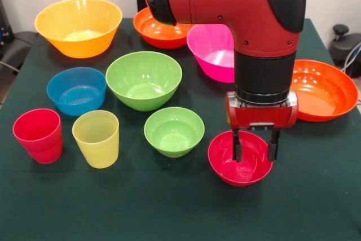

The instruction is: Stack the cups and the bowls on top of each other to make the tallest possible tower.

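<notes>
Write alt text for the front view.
The gripper hangs open, jaws just above a small red bowl on a green table. Seven more bowls and two cups, red and yellow, stand unstacked.

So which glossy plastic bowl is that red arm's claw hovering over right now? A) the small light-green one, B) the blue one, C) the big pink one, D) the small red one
D: the gripper hangs with its open fingers just above the small glossy red plastic bowl at the table's front.
</notes>
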`<move>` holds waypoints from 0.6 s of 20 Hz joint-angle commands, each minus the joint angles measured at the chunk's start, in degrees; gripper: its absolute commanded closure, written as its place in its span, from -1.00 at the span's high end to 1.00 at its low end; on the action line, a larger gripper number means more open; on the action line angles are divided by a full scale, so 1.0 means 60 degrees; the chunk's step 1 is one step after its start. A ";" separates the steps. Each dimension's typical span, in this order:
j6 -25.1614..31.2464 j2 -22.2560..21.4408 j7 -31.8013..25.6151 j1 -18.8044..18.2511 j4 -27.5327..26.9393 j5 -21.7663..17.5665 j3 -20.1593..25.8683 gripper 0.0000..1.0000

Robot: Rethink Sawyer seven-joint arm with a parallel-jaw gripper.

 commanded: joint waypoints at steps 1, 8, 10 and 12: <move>0.0537 0.0511 0.0771 0.0055 -0.0013 0.0006 0.0693 1.00; 0.0041 0.0857 0.1039 0.0196 -0.0041 -0.0008 0.0597 1.00; 0.0053 0.0815 0.1070 0.0227 -0.0030 0.0021 0.0612 1.00; 0.0079 0.0767 0.1071 0.0223 -0.0007 0.0069 0.0682 1.00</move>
